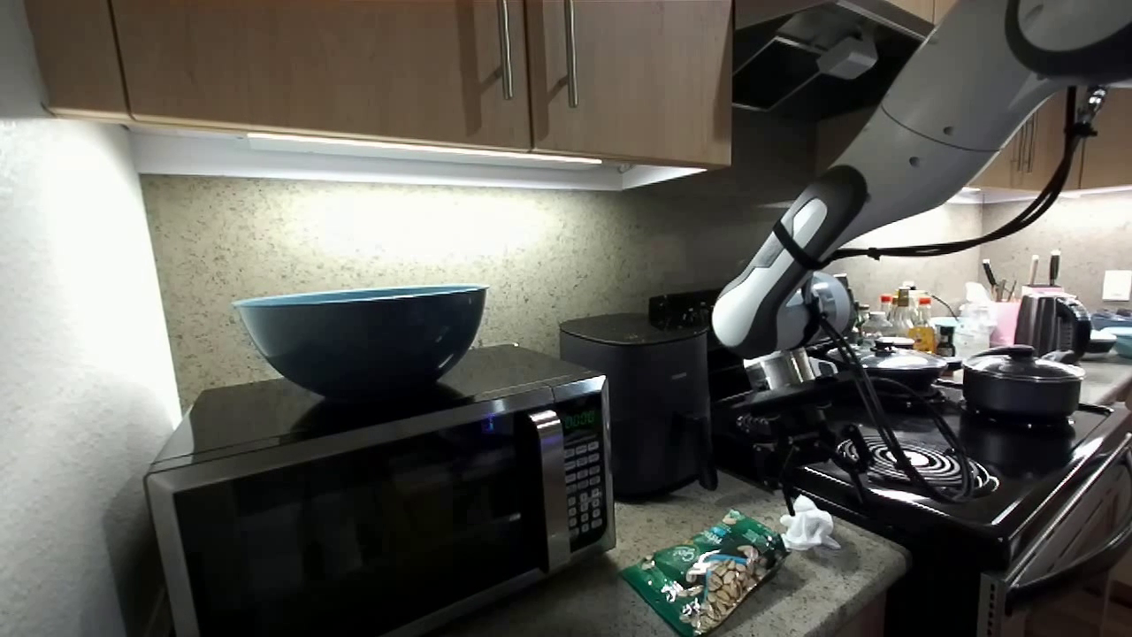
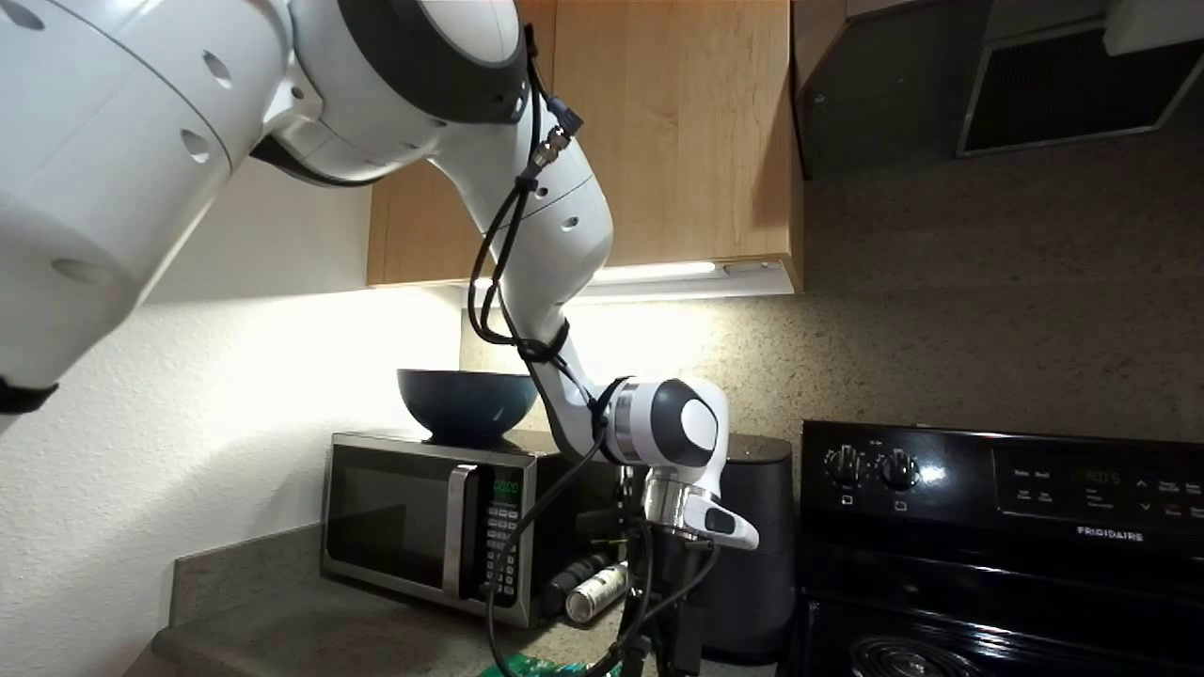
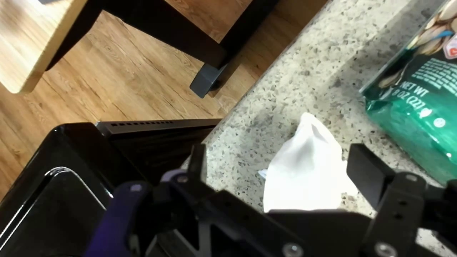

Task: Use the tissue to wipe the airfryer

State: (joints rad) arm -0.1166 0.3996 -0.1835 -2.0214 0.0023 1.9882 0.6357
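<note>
The fingers [image 3: 369,175] are released, spread well apart, and in the wrist view the tissue [image 3: 307,173] sits between them. It is a white, crumpled wad with one corner folded upward, lying on the speckled table [image 3: 321,71] beneath the fingers; whether they touch it I cannot tell. To the right of the fingers in that view lies a green packet [image 3: 421,130], near the tissue but apart from it, with nuts [image 3: 428,37] showing through its front. To the left of the fingers, past the table's edge, is the black, glossy stove [image 3: 53,207], and the wooden floor [image 3: 142,85] shows farther out, beyond both. In an exterior view the arm [image 1: 920,168] slants from the upper right down to the fingers, and a coil burner [image 1: 924,460] lies near them on their right. The airfryer [image 1: 632,416], black and upright, stands on the table, seen there to the left of the fingers and farther back, apart from them. Farther left from the fingers is the steel-fronted microwave [image 1: 354,540], bearing a large blue bowl [image 1: 363,345]. Farther back and right of the fingers, on the stove, stand a dark lidded pot [image 1: 1021,389] and a lidded pan [image 1: 889,363], with a kettle [image 1: 1044,326] and some bottles [image 1: 922,336] behind them. High above the fingers and off to their left hang wooden cabinets [image 1: 309,71], with a lit strip [image 1: 424,149] along their underside.
</note>
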